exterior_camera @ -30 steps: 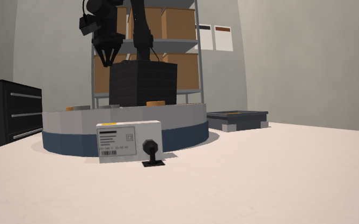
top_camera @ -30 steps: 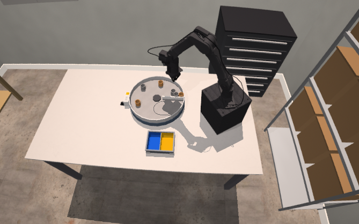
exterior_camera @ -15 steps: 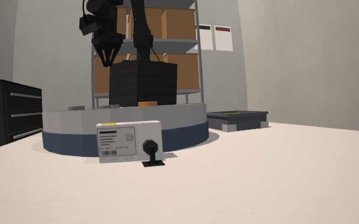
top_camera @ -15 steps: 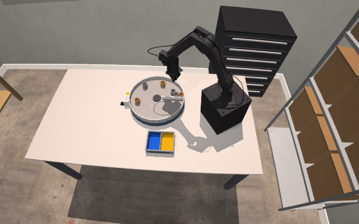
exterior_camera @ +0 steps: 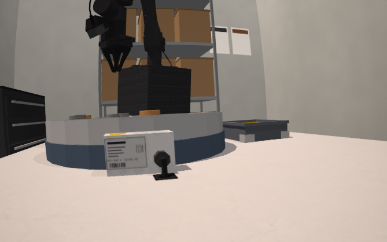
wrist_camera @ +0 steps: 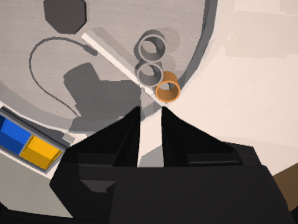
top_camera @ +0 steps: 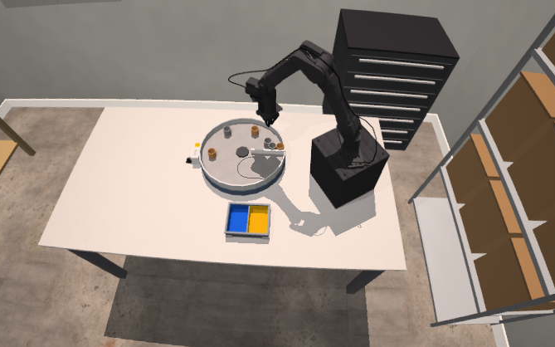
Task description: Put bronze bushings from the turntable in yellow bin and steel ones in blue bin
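The turntable [top_camera: 227,168] [exterior_camera: 68,132] holds three bronze and three steel bushings. One bronze bushing [top_camera: 279,146] [wrist_camera: 167,91] touches or nearly touches a steel bushing [top_camera: 272,145] [wrist_camera: 149,74] by the white bar; another steel bushing [top_camera: 267,140] [wrist_camera: 151,47] is close behind. A bronze bushing [top_camera: 255,130] and a steel bushing [top_camera: 227,131] stand at the back, a bronze bushing [top_camera: 211,151] [exterior_camera: 149,113] at the left. The blue bin [top_camera: 238,218] [wrist_camera: 14,135] and yellow bin [top_camera: 258,219] [wrist_camera: 41,152] look empty. My gripper [top_camera: 268,124] [exterior_camera: 115,71] [wrist_camera: 150,113] is narrowly open, empty, high above the turntable's back right rim.
The white bar [top_camera: 266,151] [wrist_camera: 110,58] reaches from near the dark hub [top_camera: 242,151] [wrist_camera: 65,15] to the turntable's right rim. A white box [top_camera: 195,153] [exterior_camera: 139,153] with a black knob stands left of the turntable. The arm's black pedestal [top_camera: 335,176] [exterior_camera: 154,90] stands to the right.
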You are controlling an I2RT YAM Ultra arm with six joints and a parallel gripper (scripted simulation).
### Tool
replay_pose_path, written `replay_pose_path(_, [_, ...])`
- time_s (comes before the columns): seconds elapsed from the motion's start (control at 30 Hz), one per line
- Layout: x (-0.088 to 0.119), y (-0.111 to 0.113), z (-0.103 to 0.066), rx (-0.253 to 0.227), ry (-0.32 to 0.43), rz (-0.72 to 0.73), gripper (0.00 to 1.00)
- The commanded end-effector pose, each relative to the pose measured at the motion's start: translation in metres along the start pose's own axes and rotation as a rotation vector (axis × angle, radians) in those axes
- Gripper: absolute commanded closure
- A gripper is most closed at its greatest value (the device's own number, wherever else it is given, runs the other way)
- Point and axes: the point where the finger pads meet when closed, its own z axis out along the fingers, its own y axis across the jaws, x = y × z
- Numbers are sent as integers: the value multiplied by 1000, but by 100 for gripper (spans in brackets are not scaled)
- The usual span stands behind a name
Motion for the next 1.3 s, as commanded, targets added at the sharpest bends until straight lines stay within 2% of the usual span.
replay_pose_path(0.0, [-8,5,-6,-13,-26,-11,83])
replay_pose_path(1.27, [-8,5,-6,-13,-26,-11,83])
